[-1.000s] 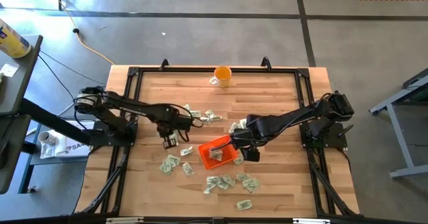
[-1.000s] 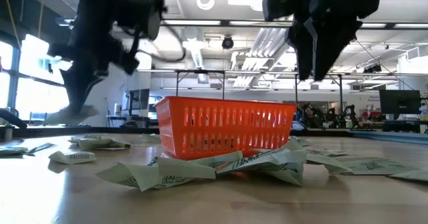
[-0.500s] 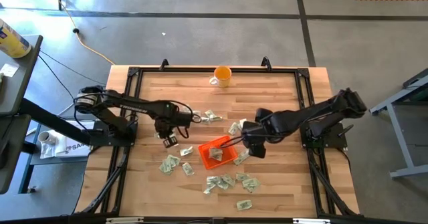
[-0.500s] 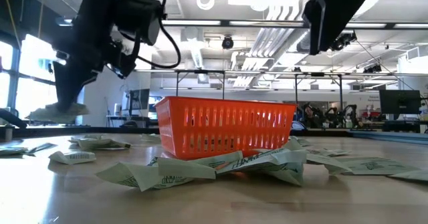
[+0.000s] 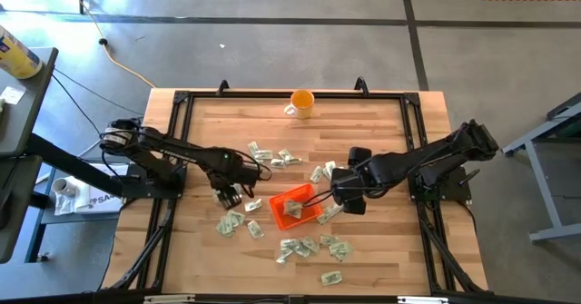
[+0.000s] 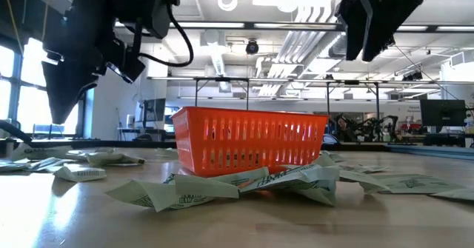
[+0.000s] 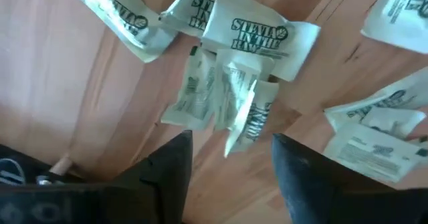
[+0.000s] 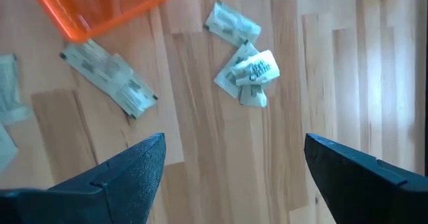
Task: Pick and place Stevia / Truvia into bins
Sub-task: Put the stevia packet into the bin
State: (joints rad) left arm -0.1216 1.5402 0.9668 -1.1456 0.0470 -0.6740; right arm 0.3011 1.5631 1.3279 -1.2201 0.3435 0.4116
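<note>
A: What has changed since the earlier picture?

B: The left gripper (image 5: 231, 196) has moved toward the near side of the table (image 5: 381, 259) and now hangs low over a loose heap of sweetener packets (image 7: 227, 100) left of the orange tray (image 5: 296, 206). Its jaws, clenched a second ago, have spread apart. The right gripper (image 5: 343, 200) has drawn back from above the tray to its right edge.

A: Why is the left one placed there?

B: It looks lined up for a pick. In its wrist view the two dark fingers (image 7: 170, 167) stand either side of the heap, with nothing between them yet.

A: And the right jaws?

B: Released wide and empty. Below them lie bare wood, a few stray packets (image 8: 249, 73) and a corner of the tray (image 8: 107, 7).

A: Where are the packets overall?

B: Most are scattered on the table: a cluster on the near side (image 5: 313, 247), some left of the tray, more beyond it. At least one lies inside the tray (image 5: 291, 210). An orange mug (image 5: 301, 102) stands at the far edge, well apart from the work.

A: So the task is early?

B: I judge so; far more packets lie outside the tray than in it.
</note>
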